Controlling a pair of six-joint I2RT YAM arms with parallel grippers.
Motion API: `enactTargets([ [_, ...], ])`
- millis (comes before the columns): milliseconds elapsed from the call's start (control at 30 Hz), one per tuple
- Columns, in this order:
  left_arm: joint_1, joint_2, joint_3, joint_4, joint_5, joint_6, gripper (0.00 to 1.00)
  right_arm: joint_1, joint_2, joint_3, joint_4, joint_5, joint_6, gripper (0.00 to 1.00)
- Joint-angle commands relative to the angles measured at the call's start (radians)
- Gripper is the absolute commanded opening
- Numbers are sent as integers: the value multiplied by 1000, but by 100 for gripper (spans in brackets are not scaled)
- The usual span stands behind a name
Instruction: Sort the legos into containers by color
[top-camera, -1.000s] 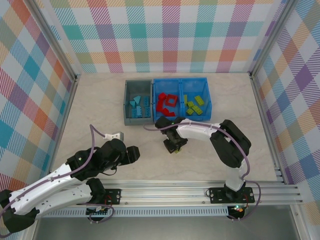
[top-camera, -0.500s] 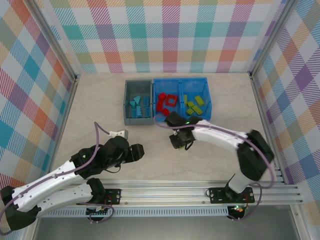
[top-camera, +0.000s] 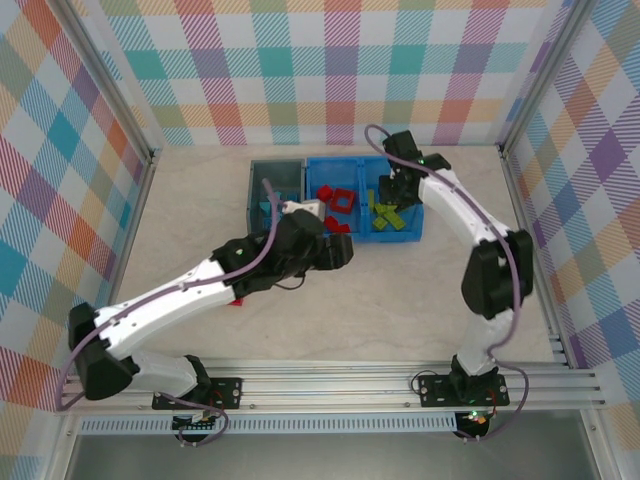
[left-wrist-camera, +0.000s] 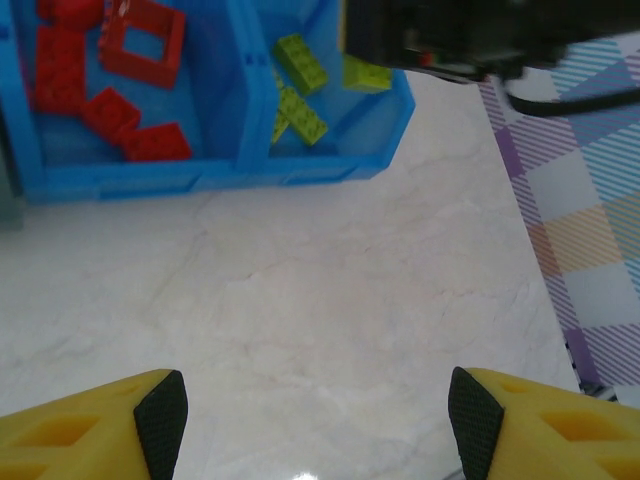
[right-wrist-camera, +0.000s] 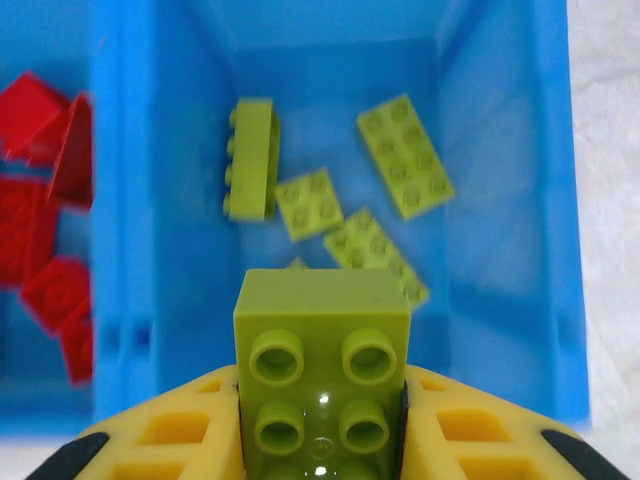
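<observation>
Green lego (right-wrist-camera: 322, 330) pinched in our right gripper (right-wrist-camera: 322, 420) over the blue bin (right-wrist-camera: 575, 200); released off-centre, it may clip the divider (right-wrist-camera: 140, 200).

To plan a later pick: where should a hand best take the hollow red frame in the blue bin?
Probably from above, across one bar of the red frame: one finger through its open middle, the other outside. It lies roughly flat, hole up, and the blue bin walls block side approaches.
</observation>
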Motion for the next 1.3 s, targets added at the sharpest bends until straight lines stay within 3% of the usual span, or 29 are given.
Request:
enactTargets([
  [0,-10,75,95,20,-53,85,72,-19,133,145,-60,-24,-16,27],
  [333,-11,188,225,7,-95,137,72,-69,449,440,-119,-88,18,33],
  [500,-11,168,208,-54,-133,122,72,-77,494,503,-150,-115,13,47],
  [633,-10,121,157,-136,-190,67,73,-73,386,408,-89,-125,-2,59],
  [800,19,13,33,-238,-231,-41,75,-55,161,252,-10,-154,-20,58],
  [1000,116,-177,-168,-292,-195,-154,75,9,-186,-76,144,-173,-25,58],
  [1133,182,-316,-307,-381,-214,-295,80,125,-402,-318,233,-208,-50,62],
  [1267,366,-420,-464,-368,-77,-321,81,313,-572,-548,370,-371,-66,69],
])
